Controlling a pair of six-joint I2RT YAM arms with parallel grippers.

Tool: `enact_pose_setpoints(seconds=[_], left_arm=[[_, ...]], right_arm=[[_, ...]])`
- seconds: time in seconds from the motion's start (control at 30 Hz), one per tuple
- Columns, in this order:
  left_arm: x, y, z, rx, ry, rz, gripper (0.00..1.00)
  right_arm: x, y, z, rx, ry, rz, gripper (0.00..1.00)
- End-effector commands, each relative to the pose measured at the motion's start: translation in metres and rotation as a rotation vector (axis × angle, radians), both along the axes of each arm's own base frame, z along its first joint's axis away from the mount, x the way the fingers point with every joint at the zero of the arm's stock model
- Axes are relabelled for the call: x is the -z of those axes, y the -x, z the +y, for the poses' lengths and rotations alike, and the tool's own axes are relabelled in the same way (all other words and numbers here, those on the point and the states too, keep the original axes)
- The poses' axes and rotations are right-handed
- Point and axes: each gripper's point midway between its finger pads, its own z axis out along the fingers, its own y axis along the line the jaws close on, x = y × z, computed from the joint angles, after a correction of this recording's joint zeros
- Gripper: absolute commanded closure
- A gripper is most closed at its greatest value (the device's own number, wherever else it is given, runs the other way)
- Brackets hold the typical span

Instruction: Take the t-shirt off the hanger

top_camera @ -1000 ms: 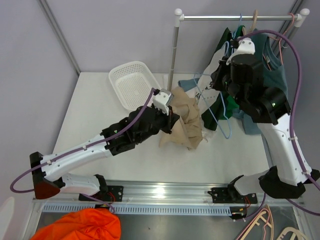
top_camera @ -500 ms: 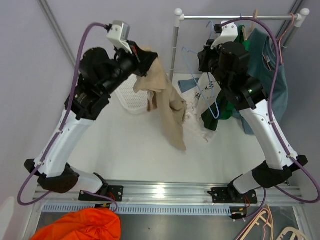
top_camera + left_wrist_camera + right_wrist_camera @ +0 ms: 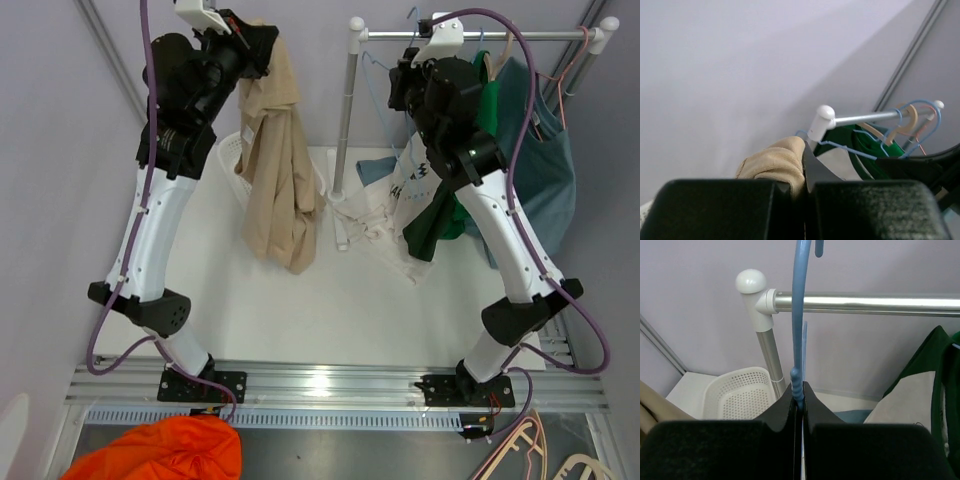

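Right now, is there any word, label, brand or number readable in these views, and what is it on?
No text can be read in any view.
Dark print on the white garment beside the right arm: too blurred to read.

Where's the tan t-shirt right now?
Top view, upper left: the t-shirt hangs from the shut left gripper, in front of the white basket, left of the rack post.

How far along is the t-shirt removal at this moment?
Done: the beige t-shirt hangs free of the blue hanger. In hand: left jaws shut on the t-shirt, held high; right jaws shut on the hanger by the rail. Left: probably setting both down.
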Motion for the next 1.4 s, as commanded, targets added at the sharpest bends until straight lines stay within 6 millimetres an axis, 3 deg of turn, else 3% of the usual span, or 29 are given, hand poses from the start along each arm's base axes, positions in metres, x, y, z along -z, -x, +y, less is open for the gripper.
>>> enact_pose_setpoints(seconds=[0.0, 0.03, 0.1, 0.17, 0.23, 0.37, 0.47, 0.6, 0.67, 0.73, 0.77, 0.8, 0.97, 1.0, 1.1, 1.23, 1.27, 1.3, 1.33, 1.37], left_arm=[[-0.075, 0.009, 0.030, -0.070, 0.093, -0.252, 0.99], [-0.078, 0.006, 0.033, -0.078, 0.098, -0.262, 0.99], [-0.093, 0.002, 0.041, -0.087, 0.106, -0.320, 0.99], [-0.095, -0.006, 0.046, -0.111, 0.106, -0.348, 0.99], [-0.099, -0.010, 0.052, -0.148, 0.103, -0.386, 0.99], [-0.083, -0.039, 0.060, -0.237, 0.089, -0.396, 0.99], [-0.059, -0.071, 0.064, -0.311, 0.062, -0.370, 0.99], [-0.018, -0.113, 0.066, -0.331, 0.036, -0.284, 0.99], [0.019, -0.139, 0.064, -0.327, 0.018, -0.194, 0.99], [0.046, -0.152, 0.063, -0.330, 0.026, -0.112, 0.99], [0.072, -0.164, 0.063, -0.343, 0.016, -0.047, 0.99], [0.087, -0.170, 0.066, -0.364, 0.036, 0.007, 0.99], [0.171, -0.192, 0.069, -0.387, 0.037, 0.262, 0.99], [0.182, -0.193, 0.070, -0.384, 0.064, 0.310, 0.99], [0.242, -0.194, 0.079, -0.402, 0.099, 0.511, 0.99], [0.298, -0.188, 0.090, -0.430, 0.146, 0.701, 0.98], [0.313, -0.182, 0.093, -0.451, 0.136, 0.760, 0.93], [0.317, -0.179, 0.094, -0.455, 0.136, 0.780, 0.85], [0.322, -0.177, 0.093, -0.453, 0.127, 0.796, 0.62], [0.326, -0.174, 0.092, -0.441, 0.113, 0.815, 0.53]], right_arm=[[-0.018, -0.012, 0.003, -0.024, -0.016, -0.056, 1.00], [-0.009, -0.021, 0.008, -0.029, -0.009, -0.041, 1.00], [-0.013, -0.028, 0.005, -0.026, -0.018, -0.053, 1.00], [-0.004, -0.045, 0.004, -0.021, -0.019, -0.039, 1.00], [-0.007, -0.054, 0.004, -0.034, -0.034, -0.050, 1.00], [0.011, -0.082, 0.006, -0.036, -0.037, -0.036, 1.00], [0.014, -0.089, 0.008, -0.045, -0.033, -0.037, 1.00], [0.027, -0.097, 0.013, -0.053, -0.025, -0.016, 1.00], [0.035, -0.099, 0.016, -0.064, -0.025, 0.003, 1.00], [0.039, -0.097, 0.021, -0.086, -0.029, 0.014, 1.00], [0.040, -0.096, 0.022, -0.092, -0.031, 0.013, 1.00], [0.048, -0.097, 0.023, -0.095, -0.028, 0.029, 1.00], [0.049, -0.086, 0.032, -0.116, -0.019, 0.034, 1.00], [0.048, -0.084, 0.033, -0.116, -0.014, 0.034, 0.95], [0.046, -0.080, 0.029, -0.097, -0.004, 0.039, 0.68], [0.038, -0.070, 0.021, -0.082, -0.005, 0.038, 0.57], [0.036, -0.068, 0.019, -0.074, -0.004, 0.037, 0.54], [0.027, -0.060, 0.014, -0.071, -0.008, 0.024, 0.44], [0.022, -0.056, 0.011, -0.065, -0.013, 0.016, 0.38], [0.023, -0.055, 0.007, -0.049, -0.010, 0.018, 0.32]])
